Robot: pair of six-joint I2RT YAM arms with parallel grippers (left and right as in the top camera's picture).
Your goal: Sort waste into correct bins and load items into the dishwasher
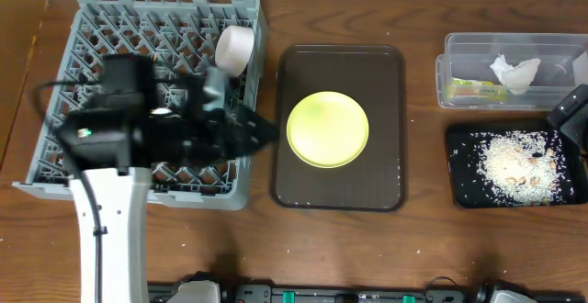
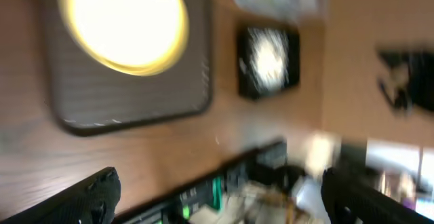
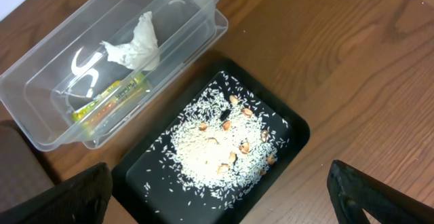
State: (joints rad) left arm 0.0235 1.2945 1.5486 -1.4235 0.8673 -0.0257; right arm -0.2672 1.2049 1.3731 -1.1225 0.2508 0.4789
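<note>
**A:** One item lies in plain view outside the dish rack [image 1: 138,18]: the yellow plate [image 1: 328,129]. Where does it sit relative to the arms?

**B:** Directly right of the left gripper [image 1: 262,129]. It lies flat at the centre of the brown serving tray [image 1: 386,73], which stands just beside the rack on the tabletop [image 1: 423,248]. The left arm is the nearer one. The right gripper [image 3: 217,207] hangs over the bins at the right end, well apart from the plate.

**A:** Gripper states?

**B:** Both have their fingers spread wide with nothing between them. The left wrist view is blurred, yet the gap is plain.

**A:** Long axis of the plate?

**B:** None; it is round. Any heading serves, so the rim facing the rack is the likely grasp point. The plate looks smooth, glossy and shallow, with a low rim on the ribbed tray. I judge slippage the main hazard.

**A:** The rest?

**B:** A cream cup [image 1: 234,50] lies in the rack's grey peg lattice. The crumpled tissue [image 3: 135,44] and wrapper [image 3: 112,96] lie in the clear tub [image 3: 41,108]. Rice scraps [image 3: 210,149] cover the black tray [image 3: 288,132].
</note>
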